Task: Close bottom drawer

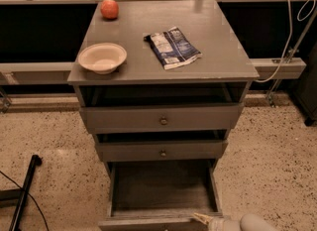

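I can't read the print on the blue-and-white packet lying on the cabinet top. The bottom drawer stands pulled far out, under the other two. My gripper sits at the right end of its front edge; whether it is open or closed I can't tell.

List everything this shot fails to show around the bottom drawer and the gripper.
The gripper: camera view, at the front right corner of the bottom drawer; mostly cut off by the frame's lower edge, contact unclear.
The bottom drawer's front and knob: cut off by the same edge.
Inside the top drawer: lost in shadow under the cabinet top.
Inside the middle drawer: hidden by the top drawer's front.
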`<state>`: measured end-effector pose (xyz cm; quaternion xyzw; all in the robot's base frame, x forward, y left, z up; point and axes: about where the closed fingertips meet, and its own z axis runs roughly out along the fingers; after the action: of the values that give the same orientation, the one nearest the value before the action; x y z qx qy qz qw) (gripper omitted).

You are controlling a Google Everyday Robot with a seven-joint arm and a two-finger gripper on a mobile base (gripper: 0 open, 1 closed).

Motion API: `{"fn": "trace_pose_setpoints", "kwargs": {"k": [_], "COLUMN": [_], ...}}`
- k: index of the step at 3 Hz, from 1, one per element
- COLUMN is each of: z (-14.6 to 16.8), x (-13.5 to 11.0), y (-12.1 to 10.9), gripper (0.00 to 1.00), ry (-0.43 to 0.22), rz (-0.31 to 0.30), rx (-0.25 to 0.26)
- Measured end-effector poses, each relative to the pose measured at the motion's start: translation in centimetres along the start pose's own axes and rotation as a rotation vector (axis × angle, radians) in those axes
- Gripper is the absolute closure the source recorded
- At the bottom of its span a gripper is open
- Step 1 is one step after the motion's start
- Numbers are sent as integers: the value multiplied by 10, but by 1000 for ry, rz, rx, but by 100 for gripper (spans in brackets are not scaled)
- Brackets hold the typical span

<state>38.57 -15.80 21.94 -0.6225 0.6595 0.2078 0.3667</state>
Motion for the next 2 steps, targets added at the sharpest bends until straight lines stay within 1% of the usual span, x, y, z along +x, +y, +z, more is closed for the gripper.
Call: {"fn": "trace_pose_setpoints", "kwargs": {"k": [1,2], "z": [5,14], "x": [10,21], "y": [9,11], "gripper": [48,72], "ry": [5,18], "rz": [20,40], "rx": [-5,-3]}}
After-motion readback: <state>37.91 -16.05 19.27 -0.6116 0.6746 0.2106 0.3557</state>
